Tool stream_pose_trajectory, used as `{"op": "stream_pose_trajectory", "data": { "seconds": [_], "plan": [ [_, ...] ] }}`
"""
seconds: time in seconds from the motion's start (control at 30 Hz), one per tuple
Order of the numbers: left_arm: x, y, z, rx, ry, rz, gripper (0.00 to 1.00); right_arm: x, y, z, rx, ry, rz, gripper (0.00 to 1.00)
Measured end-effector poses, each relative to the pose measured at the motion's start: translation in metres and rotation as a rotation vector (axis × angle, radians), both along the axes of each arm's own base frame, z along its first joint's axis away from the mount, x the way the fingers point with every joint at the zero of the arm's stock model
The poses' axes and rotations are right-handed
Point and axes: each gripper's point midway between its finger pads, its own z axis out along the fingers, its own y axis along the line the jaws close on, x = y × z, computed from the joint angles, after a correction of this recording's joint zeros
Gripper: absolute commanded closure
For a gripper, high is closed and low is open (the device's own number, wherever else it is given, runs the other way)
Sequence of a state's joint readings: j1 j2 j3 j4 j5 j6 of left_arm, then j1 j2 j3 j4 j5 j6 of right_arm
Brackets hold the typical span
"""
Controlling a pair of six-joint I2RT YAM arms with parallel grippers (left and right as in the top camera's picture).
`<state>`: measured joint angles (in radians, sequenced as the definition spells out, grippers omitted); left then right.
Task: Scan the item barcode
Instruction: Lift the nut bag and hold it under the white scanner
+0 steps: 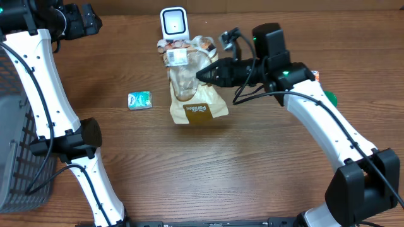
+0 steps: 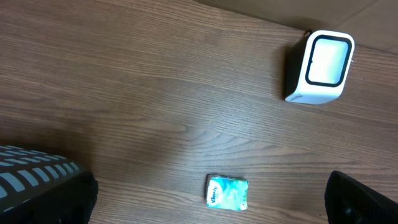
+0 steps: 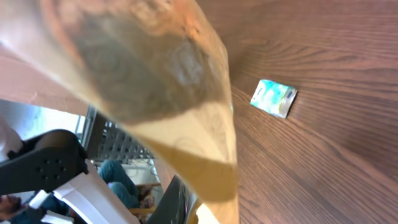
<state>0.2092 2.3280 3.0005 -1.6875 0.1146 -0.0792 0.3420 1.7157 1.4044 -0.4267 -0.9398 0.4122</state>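
The item is a clear-and-tan snack bag (image 1: 189,85) with a white label near its top, hanging just in front of the white barcode scanner (image 1: 173,22) at the table's back. My right gripper (image 1: 203,75) is shut on the bag's right side. In the right wrist view the bag (image 3: 168,93) fills much of the left and middle of the frame and hides most of the fingers. My left gripper (image 1: 88,22) is at the far left back, open and holding nothing. The left wrist view shows the scanner (image 2: 320,59) far ahead to the right.
A small teal tissue packet (image 1: 139,99) lies on the wood left of the bag, also visible as the packet (image 2: 227,191) and the packet (image 3: 274,98). A grey wire basket (image 1: 12,145) stands at the left edge. Small green and orange things (image 1: 328,98) lie behind the right arm.
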Motion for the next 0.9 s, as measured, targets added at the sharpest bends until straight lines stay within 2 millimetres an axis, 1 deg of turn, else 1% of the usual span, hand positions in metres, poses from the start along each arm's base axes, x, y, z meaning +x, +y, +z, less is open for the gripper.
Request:
{"op": "stream_pose_trajectory", "data": {
  "seconds": [0.13, 0.17, 0.23, 0.33, 0.4, 0.43, 0.5, 0.53, 0.57, 0.67, 0.7, 0.73, 0.77, 0.83, 0.87, 0.9],
  "plan": [
    [0.000, 0.000, 0.000, 0.000, 0.000, 0.000, 0.00, 0.013, -0.014, -0.003, -0.016, 0.009, -0.060, 0.96],
    [0.000, 0.000, 0.000, 0.000, 0.000, 0.000, 0.00, 0.020, -0.018, -0.010, -0.063, 0.015, -0.124, 0.96],
    [0.000, 0.000, 0.000, 0.000, 0.000, 0.000, 0.01, 0.029, -0.022, -0.019, -0.123, 0.009, -0.196, 0.96],
    [0.000, 0.000, 0.000, 0.000, 0.000, 0.000, 0.00, 0.046, -0.025, -0.034, -0.258, -0.048, -0.339, 0.96],
    [0.000, 0.000, 0.000, 0.000, 0.000, 0.000, 0.00, 0.057, -0.026, -0.038, -0.360, -0.125, -0.450, 0.96],
    [0.000, 0.000, 0.000, 0.000, 0.000, 0.000, 0.01, 0.066, -0.025, -0.032, -0.405, -0.182, -0.509, 0.96],
    [0.000, 0.000, 0.000, 0.000, 0.001, 0.000, 0.00, 0.080, -0.024, -0.017, -0.478, -0.267, -0.569, 0.96],
    [0.000, 0.000, 0.000, 0.000, 0.000, 0.000, 0.00, 0.090, -0.022, -0.006, -0.502, -0.312, -0.595, 0.96],
    [0.000, 0.000, 0.000, 0.000, 0.000, 0.000, 0.00, 0.106, -0.020, 0.010, -0.535, -0.377, -0.630, 0.96],
    [0.000, 0.000, 0.000, 0.000, 0.000, 0.000, 0.00, 0.134, -0.017, 0.040, -0.641, -0.529, -0.686, 0.96],
    [0.000, 0.000, 0.000, 0.000, 0.000, 0.000, 0.00, 0.151, -0.015, 0.052, -0.685, -0.611, -0.730, 0.96],
    [0.000, 0.000, 0.000, 0.000, 0.001, 0.000, 0.00, 0.154, -0.015, 0.053, -0.701, -0.633, -0.739, 0.96],
    [0.000, 0.000, 0.000, 0.000, 0.000, 0.000, 0.01, 0.168, -0.009, 0.064, -0.721, -0.730, -0.771, 0.96],
    [0.000, 0.000, 0.000, 0.000, 0.000, 0.000, 0.01, 0.187, 0.001, 0.070, -0.777, -0.881, -0.808, 0.96],
    [0.000, 0.000, 0.000, 0.000, 0.001, 0.000, 0.00, 0.197, 0.010, 0.066, -0.855, -0.997, -0.798, 0.96],
    [0.000, 0.000, 0.000, 0.000, 0.000, 0.000, 0.01, 0.202, 0.018, 0.054, -0.912, -1.045, -0.776, 0.96]
  ]
}}
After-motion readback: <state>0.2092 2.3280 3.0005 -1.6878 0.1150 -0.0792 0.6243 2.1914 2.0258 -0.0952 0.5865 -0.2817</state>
